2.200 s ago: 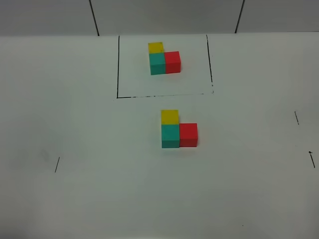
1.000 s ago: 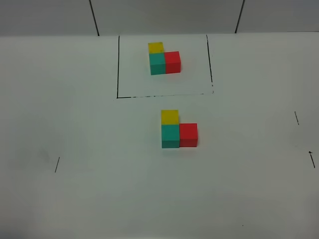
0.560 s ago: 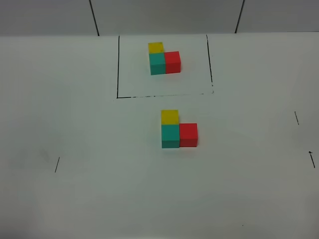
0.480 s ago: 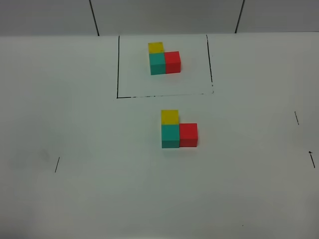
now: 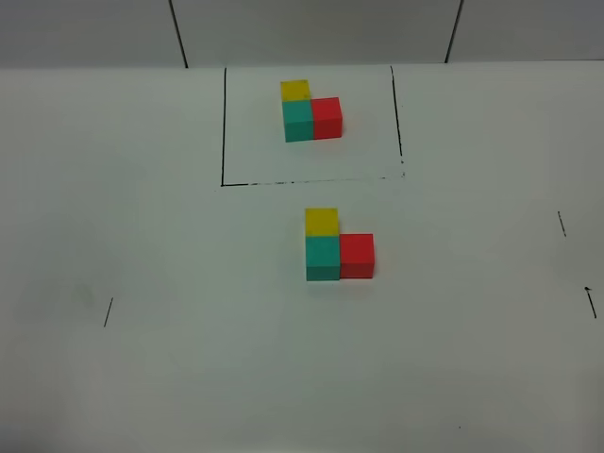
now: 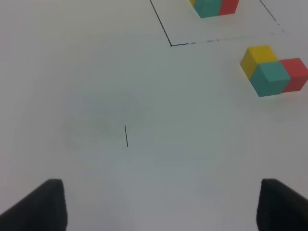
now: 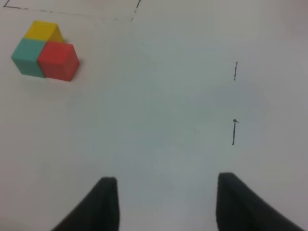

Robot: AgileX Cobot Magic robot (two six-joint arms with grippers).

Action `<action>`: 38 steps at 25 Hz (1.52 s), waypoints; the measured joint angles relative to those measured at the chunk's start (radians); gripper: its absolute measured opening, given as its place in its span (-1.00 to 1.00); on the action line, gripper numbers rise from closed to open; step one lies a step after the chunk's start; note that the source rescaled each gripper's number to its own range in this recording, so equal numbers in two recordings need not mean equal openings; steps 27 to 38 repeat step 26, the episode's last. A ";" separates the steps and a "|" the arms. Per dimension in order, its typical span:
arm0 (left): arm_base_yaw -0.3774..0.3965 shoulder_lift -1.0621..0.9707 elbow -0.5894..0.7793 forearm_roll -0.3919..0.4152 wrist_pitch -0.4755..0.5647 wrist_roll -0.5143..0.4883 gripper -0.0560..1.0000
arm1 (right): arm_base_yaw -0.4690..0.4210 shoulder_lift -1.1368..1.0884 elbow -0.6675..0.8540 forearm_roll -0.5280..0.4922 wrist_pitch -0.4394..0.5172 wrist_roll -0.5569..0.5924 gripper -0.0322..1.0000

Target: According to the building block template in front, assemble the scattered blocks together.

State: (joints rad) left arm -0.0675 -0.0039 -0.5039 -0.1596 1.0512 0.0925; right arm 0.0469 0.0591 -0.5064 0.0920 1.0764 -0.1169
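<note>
Above bare table (image 5: 189, 377), both grippers' jaws apart.

Lying wide under soft, even light: white tabletop (image 5: 189, 377), bearing short black tick marks (image 5: 108, 312) near both side edges. Rising behind it: pale grey wall (image 5: 311, 28), being split into panels by dark seams (image 5: 178, 33).
</note>
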 joint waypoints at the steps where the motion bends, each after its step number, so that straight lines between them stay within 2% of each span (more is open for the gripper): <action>1: 0.000 0.000 0.000 0.000 0.000 0.000 0.69 | 0.000 0.000 0.000 0.000 0.000 0.000 -0.56; 5: 0.000 0.000 0.000 0.000 0.000 0.000 0.68 | 0.000 0.000 0.000 0.000 0.000 0.000 -0.78; 10: 0.000 0.000 0.000 0.000 0.000 0.000 0.68 | 0.000 0.000 0.000 0.000 0.000 0.000 -0.92; 38: 0.000 0.000 0.000 0.000 0.000 0.000 0.69 | 0.000 0.000 0.000 0.000 0.000 -0.002 -0.94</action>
